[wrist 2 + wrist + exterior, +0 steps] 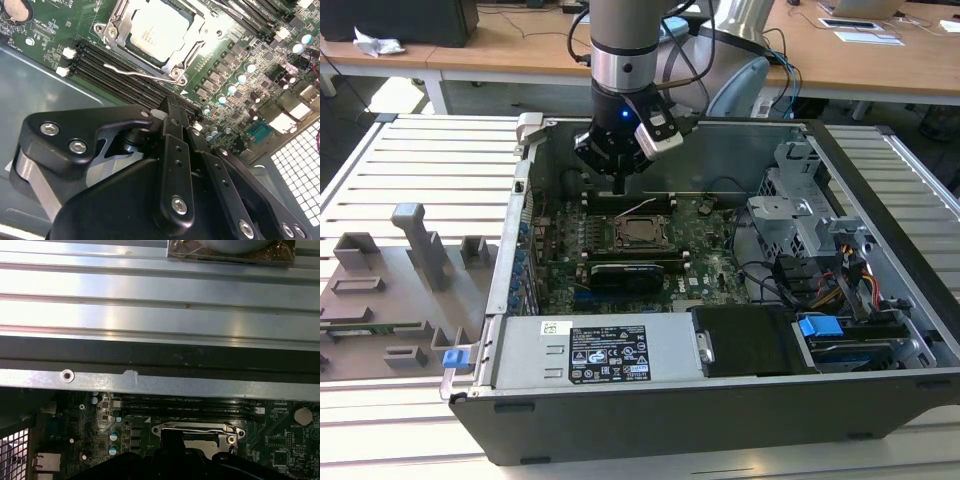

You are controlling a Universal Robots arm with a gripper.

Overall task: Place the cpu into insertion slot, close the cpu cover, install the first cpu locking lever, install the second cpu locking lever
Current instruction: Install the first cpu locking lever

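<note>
Main risk as we see it: the thin silver wire locking lever (131,73) lies loose across the long black memory slots (115,62), just beside the socket. It looks narrow and springy, so the black two-finger claw (172,106) could slide off it and rake the slots or the small round capacitors (231,90) on the green circuit board (75,20). The claw is pressed together, pinching nothing, and hovers over the board near the socket. The flat square cpu with its silver-grey metal top (157,27) sits in the square metal-rimmed insertion slot (642,232). It looks level to us, with the thin metal cpu cover frame (116,25) down around it.
</note>
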